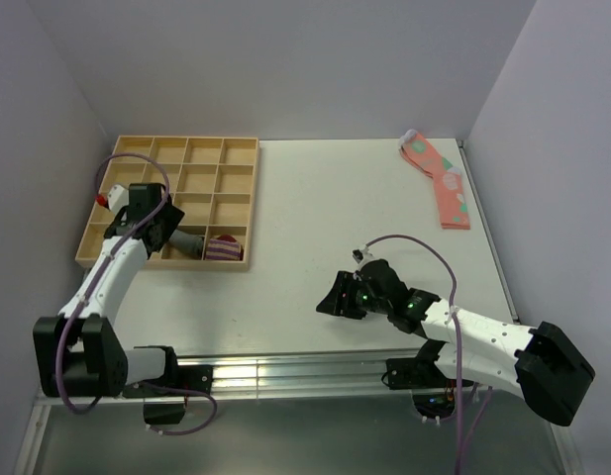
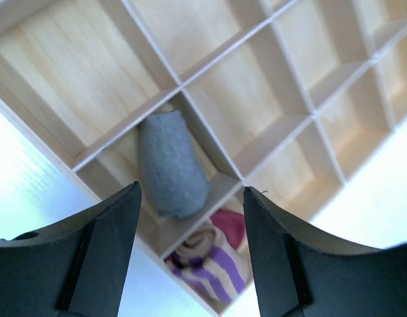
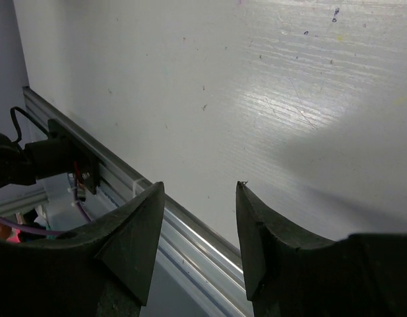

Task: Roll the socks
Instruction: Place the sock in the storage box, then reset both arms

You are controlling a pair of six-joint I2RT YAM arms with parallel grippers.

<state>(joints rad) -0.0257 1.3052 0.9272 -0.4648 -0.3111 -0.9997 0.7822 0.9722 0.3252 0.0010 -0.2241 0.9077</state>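
The grey socks [image 2: 171, 165] lie as a compact bundle in a compartment of the wooden tray's [image 2: 78, 72] near row; no stripes show on them. From above, the socks [image 1: 191, 240] peek out beside my left gripper [image 1: 168, 234]. In the left wrist view my left gripper [image 2: 191, 188] hovers just above them, open, with nothing between its fingers. My right gripper [image 1: 331, 301] hangs low over the bare table near the front edge. It is open and empty in its wrist view [image 3: 200, 185].
A purple-striped sock bundle [image 1: 224, 247] fills the tray compartment right of the grey one, also in the left wrist view [image 2: 213, 261]. The tray [image 1: 186, 148] sits at the back left. Pink spotted socks [image 1: 442, 183] lie flat at the back right. A metal rail [image 3: 190, 224] edges the table's front.
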